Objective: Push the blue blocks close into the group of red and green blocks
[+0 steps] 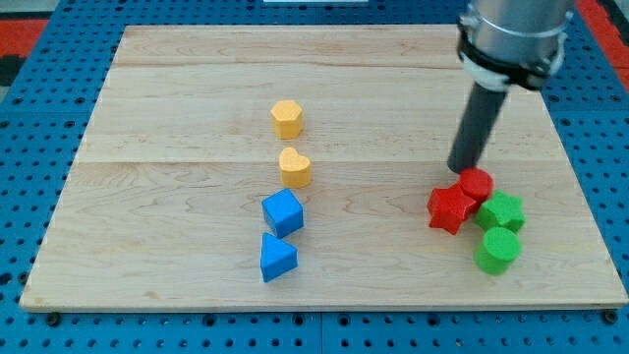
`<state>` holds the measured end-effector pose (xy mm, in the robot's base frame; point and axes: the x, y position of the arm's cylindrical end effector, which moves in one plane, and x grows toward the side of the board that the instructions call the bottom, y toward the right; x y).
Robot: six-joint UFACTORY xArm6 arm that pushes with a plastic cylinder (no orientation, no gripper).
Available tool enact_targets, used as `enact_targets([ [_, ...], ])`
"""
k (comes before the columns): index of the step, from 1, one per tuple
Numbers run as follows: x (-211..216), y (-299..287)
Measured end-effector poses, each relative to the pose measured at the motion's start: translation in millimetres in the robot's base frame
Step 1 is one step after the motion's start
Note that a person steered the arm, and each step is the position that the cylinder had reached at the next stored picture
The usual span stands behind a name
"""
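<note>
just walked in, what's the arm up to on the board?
An xArm with a plain rod is sorting blocks by pushing. My tip sits at the upper left edge of the red and green group: red cylinder, red star, green star, green cylinder. The blue cube and blue triangle are well off to the view's left, untouched, below a yellow heart and yellow hexagon.

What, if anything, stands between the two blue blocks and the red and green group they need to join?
Nothing visible does. The blue cube and blue triangular block face bare board up to the red star. My tip sits just above that group.
</note>
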<state>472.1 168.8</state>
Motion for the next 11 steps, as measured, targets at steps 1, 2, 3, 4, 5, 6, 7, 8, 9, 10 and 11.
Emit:
enact_targets([
  [1,-34.5,-23.2],
  [2,-111.5,-53.9],
  [3,-140.2,-134.0],
  [4,-99.0,-184.1],
  [5,-61.5,-195.4],
  [6,-24.7,-169.4],
  [7,11.8,-183.3],
  [8,3.8,-226.2],
  [9,50.7,-261.7],
  [10,75.1,-185.8],
  [11,64.4,-111.8],
])
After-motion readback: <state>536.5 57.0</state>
